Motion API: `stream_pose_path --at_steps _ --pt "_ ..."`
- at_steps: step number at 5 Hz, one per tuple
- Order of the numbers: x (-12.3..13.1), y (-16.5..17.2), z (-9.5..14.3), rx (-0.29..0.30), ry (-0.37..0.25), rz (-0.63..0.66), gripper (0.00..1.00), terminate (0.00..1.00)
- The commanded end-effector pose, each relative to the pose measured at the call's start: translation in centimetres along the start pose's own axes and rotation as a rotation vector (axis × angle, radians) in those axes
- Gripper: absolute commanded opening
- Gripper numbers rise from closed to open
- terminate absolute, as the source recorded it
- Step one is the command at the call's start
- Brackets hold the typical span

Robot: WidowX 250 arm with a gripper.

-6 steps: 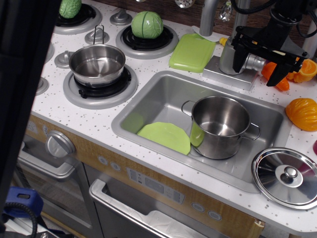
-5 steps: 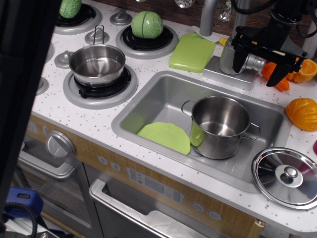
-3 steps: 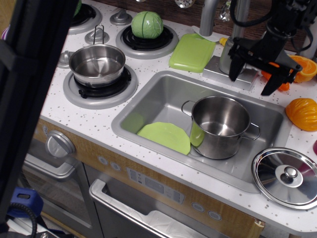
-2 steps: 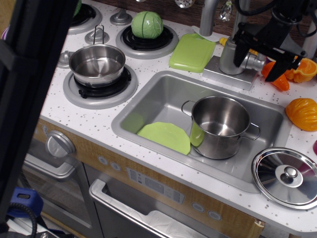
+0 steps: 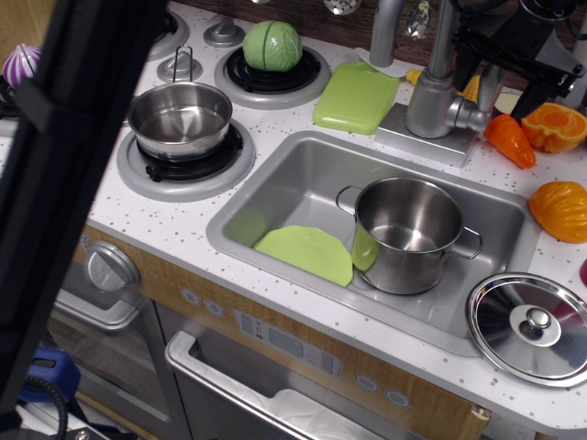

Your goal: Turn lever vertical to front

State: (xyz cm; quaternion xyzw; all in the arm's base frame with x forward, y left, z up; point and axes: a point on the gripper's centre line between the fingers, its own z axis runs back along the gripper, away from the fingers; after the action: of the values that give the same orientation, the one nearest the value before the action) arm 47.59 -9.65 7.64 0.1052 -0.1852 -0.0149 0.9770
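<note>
The lever [image 5: 472, 115] stands upright from the end of a short silver stub jutting to the right from the thick grey tap body [image 5: 429, 103], behind the sink. It is in plain sight and nothing touches it. My black gripper [image 5: 514, 84] hangs at the top right, above and behind the lever. Its jaws are spread wide and hold nothing. One finger [image 5: 485, 87] comes down just above the lever, apart from it. The tall spout pipe [image 5: 444, 37] rises from the tap body.
A steel pot [image 5: 408, 234] and a green plate [image 5: 307, 254] lie in the sink [image 5: 303, 174]. A pot lid [image 5: 532, 325], a carrot [image 5: 509, 139] and orange pieces [image 5: 559, 209] are at the right. A green board [image 5: 358, 96] lies left of the tap. A dark blurred bar [image 5: 64, 211] blocks the left.
My gripper, which straddled the lever, dipped toward the sink, then rose up and back, leaving the lever uncovered. The dark bar at the left has swung further into view.
</note>
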Motion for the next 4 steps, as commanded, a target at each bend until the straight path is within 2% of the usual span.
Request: stream_pose_path --at_steps 1,2,4 --pt "2.7 1.0 2.0 -0.005 -0.092 0.028 1.0 0.0" --pt "2.7 0.9 1.8 0.003 -0.093 0.036 0.0 0.0" --pt "0.0 -0.4 2.8 0.015 -0.027 0.102 0.0 0.0"
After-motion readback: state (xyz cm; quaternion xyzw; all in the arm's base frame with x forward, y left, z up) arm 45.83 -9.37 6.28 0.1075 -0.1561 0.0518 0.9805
